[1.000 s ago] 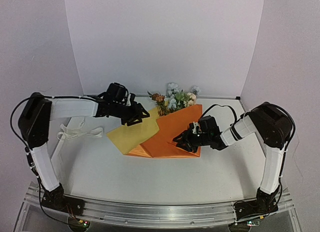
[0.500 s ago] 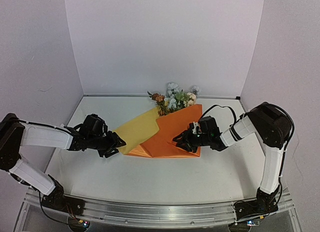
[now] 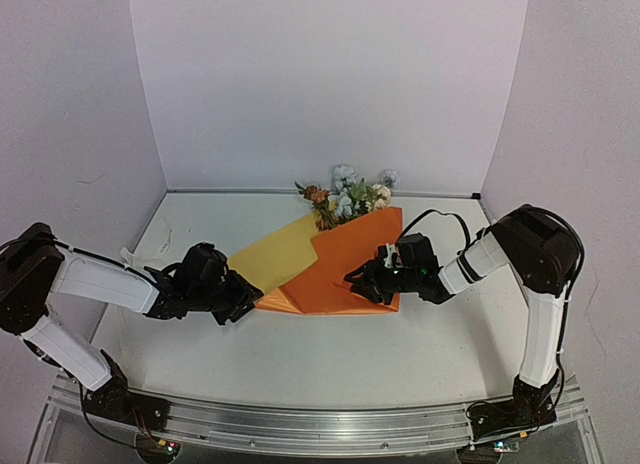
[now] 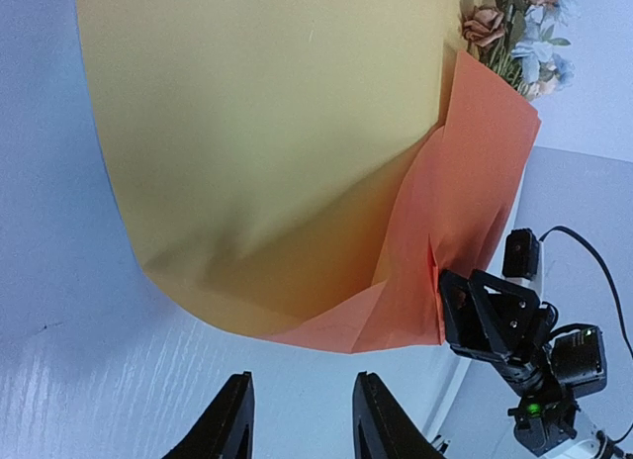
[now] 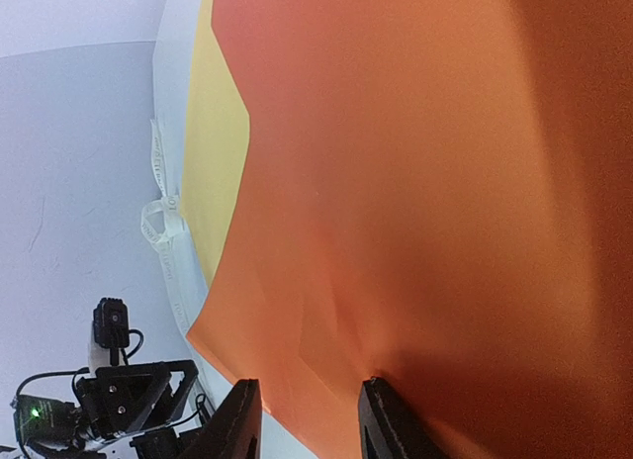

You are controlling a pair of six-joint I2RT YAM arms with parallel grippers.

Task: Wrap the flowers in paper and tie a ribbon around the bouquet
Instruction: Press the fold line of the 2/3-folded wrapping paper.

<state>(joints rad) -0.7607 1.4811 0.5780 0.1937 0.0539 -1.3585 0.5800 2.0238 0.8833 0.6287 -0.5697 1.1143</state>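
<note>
top external: wrap half done, ribbon not tied

large thin orange/yellow-tan paper sheet (image 3: 345, 259) lies mid-table, partly folded over artificial flowers (image 3: 345, 196); no cone yet. cream fabric ribbon (image 5: 163, 222) lies loose at left. left gripper (image 4: 302, 380): jaws apart, empty, near the sheet's yellow edge. right gripper (image 5: 309, 385): jaws apart, tips on the orange face, apparently w/o clamping.

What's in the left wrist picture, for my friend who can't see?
The paper fills most of the view, yellow-tan side up, with an orange flap at right and the flowers at the top right corner. Below, the left gripper is open and empty over the table; the right gripper sits at the flap's edge.
</note>
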